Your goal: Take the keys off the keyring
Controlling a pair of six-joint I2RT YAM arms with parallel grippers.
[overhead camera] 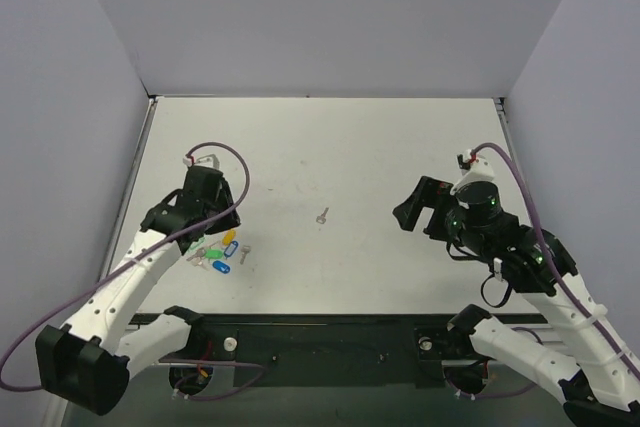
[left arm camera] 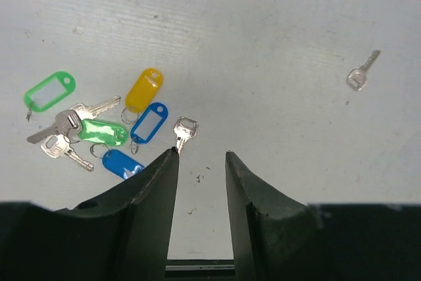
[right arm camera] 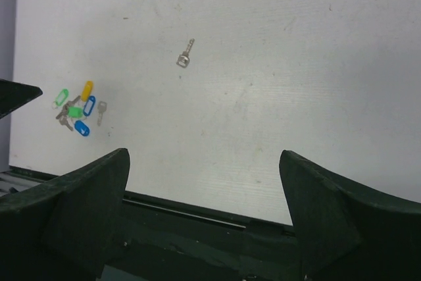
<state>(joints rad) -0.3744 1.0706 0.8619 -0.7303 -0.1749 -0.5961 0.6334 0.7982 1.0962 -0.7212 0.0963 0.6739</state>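
Observation:
The keyring, a yellow-orange oval tag (left arm camera: pixel 145 88) with a thin ring at its near end, lies on the white table in a cluster of tags and silver keys (left arm camera: pixel 66 126). It also shows in the top view (overhead camera: pixel 229 238) and the right wrist view (right arm camera: pixel 87 89). One loose key (left arm camera: pixel 185 129) lies just right of the cluster. Another key (left arm camera: pixel 362 74) lies alone toward the table's middle (overhead camera: pixel 322 215). My left gripper (left arm camera: pixel 200 154) is open with a narrow gap, empty, hovering above the table beside the cluster (overhead camera: pixel 195 232). My right gripper (right arm camera: pixel 204 156) is wide open and empty, far right (overhead camera: pixel 415 209).
Two green tags (left arm camera: pixel 49 90) and two blue tags (left arm camera: pixel 148 123) lie in the same cluster. The table's dark near edge (right arm camera: pixel 197 212) runs below the right gripper. Grey walls enclose the table on three sides.

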